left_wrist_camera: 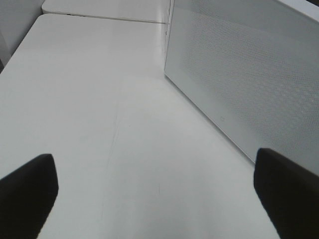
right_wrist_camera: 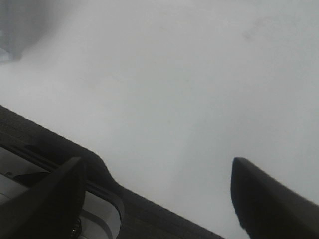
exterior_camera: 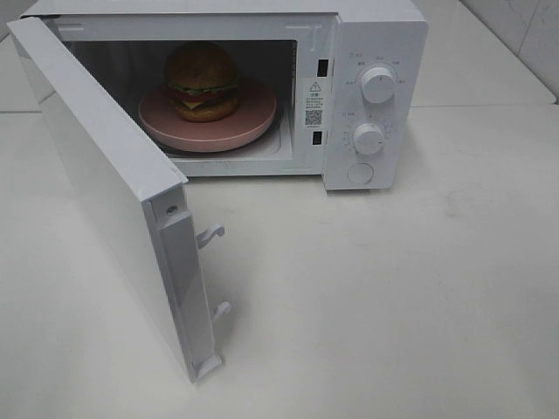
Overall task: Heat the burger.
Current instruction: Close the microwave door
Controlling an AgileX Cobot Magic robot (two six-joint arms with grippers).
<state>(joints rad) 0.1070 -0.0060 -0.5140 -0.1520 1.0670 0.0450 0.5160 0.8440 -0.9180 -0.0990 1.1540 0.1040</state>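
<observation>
- L gripper (left_wrist_camera: 157, 199): fingers (left_wrist_camera: 27, 194) spread wide, nothing btwn them. It hovers over the white table (left_wrist_camera: 99, 109), just beside the outer face of the microwave door (left_wrist_camera: 239, 74). Prob. posted there to push that door shut.
- R gripper (right_wrist_camera: 164, 194): jaws also apart and empty, over bare tabletop. A dark strip (right_wrist_camera: 149, 219) runs along one edge of its view; can't tell what it is.
- Neither arm shows in the high view.
- The door stands swung well out twd the camera, hinged on the left side, w/ two latch hooks (exterior_camera: 211, 234) exposed on its free edge.
- Inside, the burger (exterior_camera: 203, 80) sits upright in the cavity, roughly centred on a pink plate (exterior_camera: 210, 135). It's loaded, so the placing step looks done.
- The microwave (exterior_camera: 376, 26) sits at the back of the table. Its control panel is on the right, w/ upper knob (exterior_camera: 378, 85), lower knob (exterior_camera: 369, 138) and a round button (exterior_camera: 360, 173) below.
- Judgement: next is closing the door, then turning a knob, likely w/ the R arm, which works the panel side.
- Risk: too light a push won't latch the hooks, and too hard a shove could slide the oven.
</observation>
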